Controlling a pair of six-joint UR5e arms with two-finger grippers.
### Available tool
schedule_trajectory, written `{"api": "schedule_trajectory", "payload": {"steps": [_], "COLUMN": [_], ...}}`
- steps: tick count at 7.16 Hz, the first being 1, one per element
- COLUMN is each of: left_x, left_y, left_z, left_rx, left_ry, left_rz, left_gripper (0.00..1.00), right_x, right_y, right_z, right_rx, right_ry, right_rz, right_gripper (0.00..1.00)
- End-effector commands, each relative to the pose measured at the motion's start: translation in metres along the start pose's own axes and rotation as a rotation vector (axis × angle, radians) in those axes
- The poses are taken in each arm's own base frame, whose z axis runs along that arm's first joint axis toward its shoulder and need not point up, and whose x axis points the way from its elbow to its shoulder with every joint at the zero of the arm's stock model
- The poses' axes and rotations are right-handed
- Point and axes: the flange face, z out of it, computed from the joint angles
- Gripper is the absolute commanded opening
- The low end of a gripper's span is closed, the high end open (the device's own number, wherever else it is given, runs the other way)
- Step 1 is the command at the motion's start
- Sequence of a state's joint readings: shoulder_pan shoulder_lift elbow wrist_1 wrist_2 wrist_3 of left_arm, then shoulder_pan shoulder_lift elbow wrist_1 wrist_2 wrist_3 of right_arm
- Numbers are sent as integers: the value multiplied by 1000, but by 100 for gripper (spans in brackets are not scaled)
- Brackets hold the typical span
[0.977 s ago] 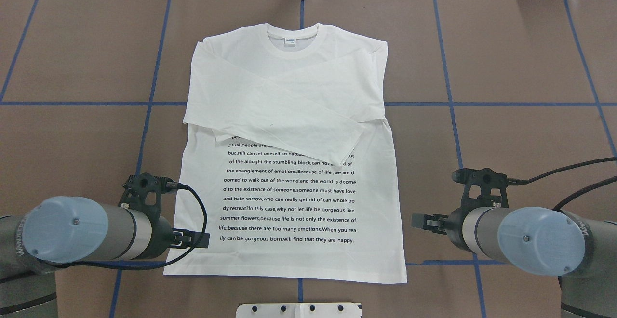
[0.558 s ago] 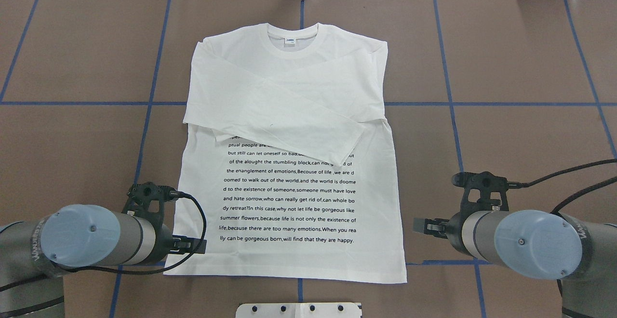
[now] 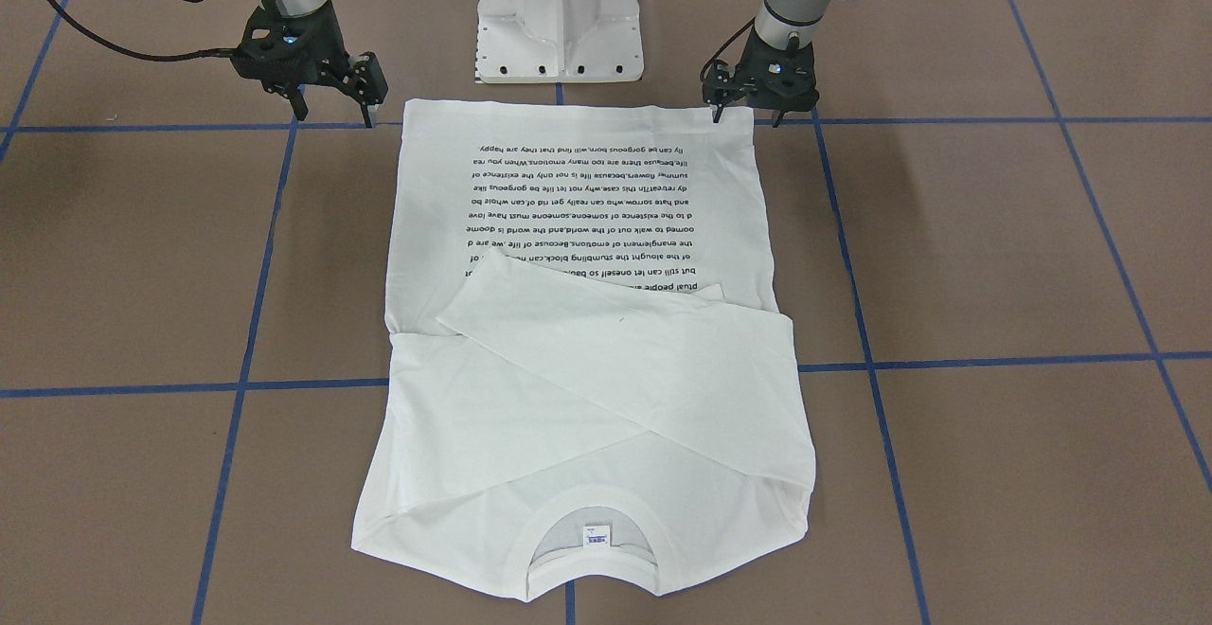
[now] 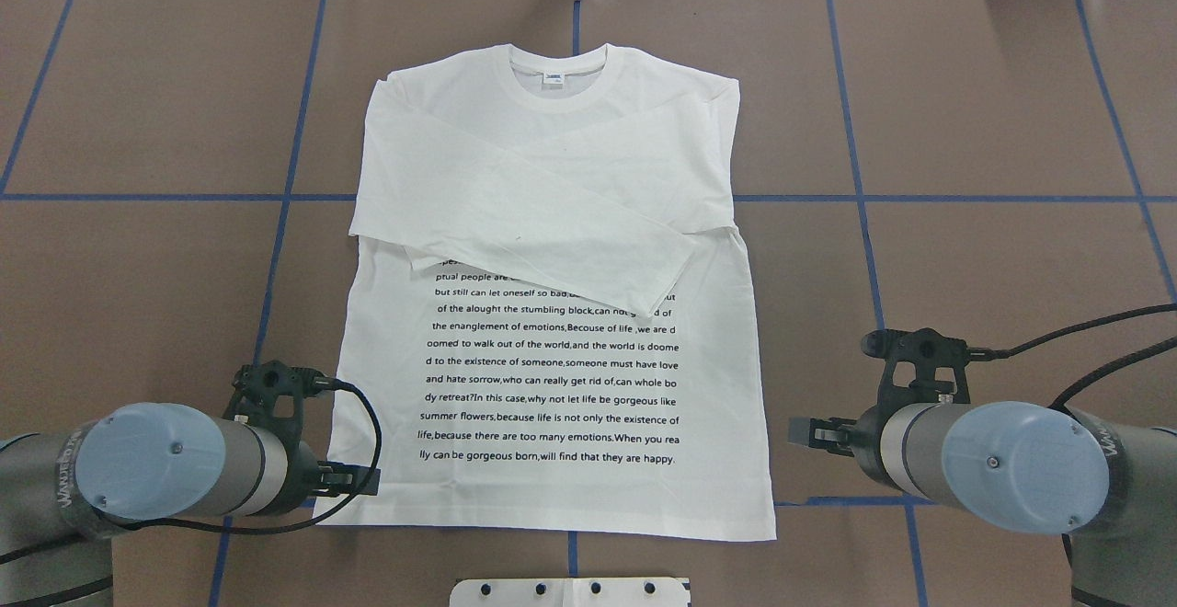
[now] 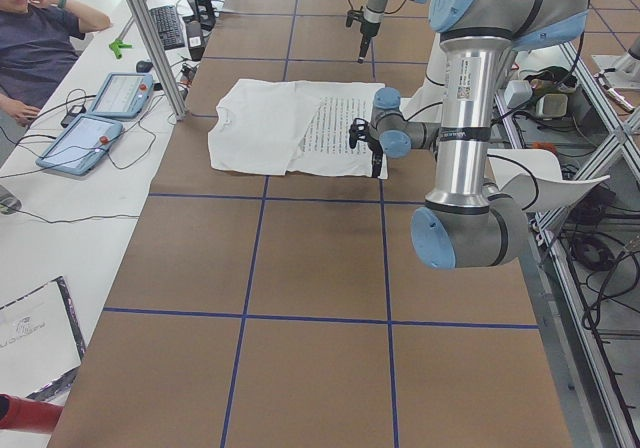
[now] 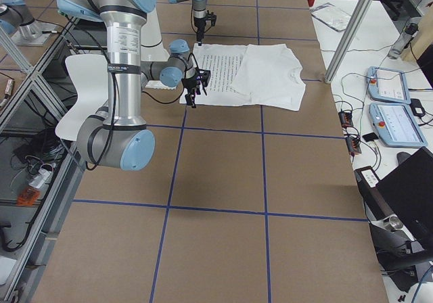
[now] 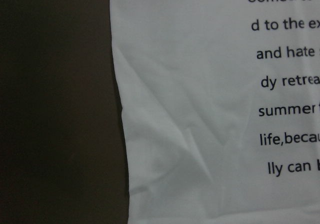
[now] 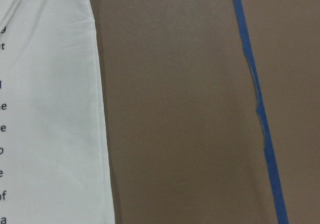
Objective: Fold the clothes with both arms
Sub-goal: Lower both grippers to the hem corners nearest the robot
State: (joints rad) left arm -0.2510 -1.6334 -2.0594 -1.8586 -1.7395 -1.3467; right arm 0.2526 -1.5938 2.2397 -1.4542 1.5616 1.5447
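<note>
Both sleeves (image 4: 552, 239) look folded in, so the long-sleeved T-shirt (image 4: 386, 377)'s hem corners (image 4: 759, 529) should get pinched next by the spread-apart, empty left gripper (image 3: 748, 114) and right gripper (image 3: 336, 114).

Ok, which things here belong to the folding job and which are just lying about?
Job: white T-shirt, left arm, right arm.
Lying about: white pedestal base, control tablet and keyboard on the side bench.
</note>
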Motion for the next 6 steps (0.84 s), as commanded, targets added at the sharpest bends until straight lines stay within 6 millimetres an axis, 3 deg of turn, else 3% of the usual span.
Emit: {"api": "schedule_trajectory", "payload": {"steps": [1,3,4,6], "left_x": [3,4,1,3], "left_y": [8,10,11,11], "left_z": [4,8,19,19], "left_rx": [-13,16,10,8], "left_ry": [1,-9,-25,-22], "left_rz": [-55,-59,-57,-54], "left_gripper": [89,88,88,88], "right_x": [1,-1,-1,-1], "right_y": [1,3,4,4], "right_z": [1,1,2,2], "right_rx": [-2,-5,-4,-4], "right_ry": [3,0,1,3], "right_rz": [-2,-5,-7,-7], "right_gripper": [100,100,100,100]}}
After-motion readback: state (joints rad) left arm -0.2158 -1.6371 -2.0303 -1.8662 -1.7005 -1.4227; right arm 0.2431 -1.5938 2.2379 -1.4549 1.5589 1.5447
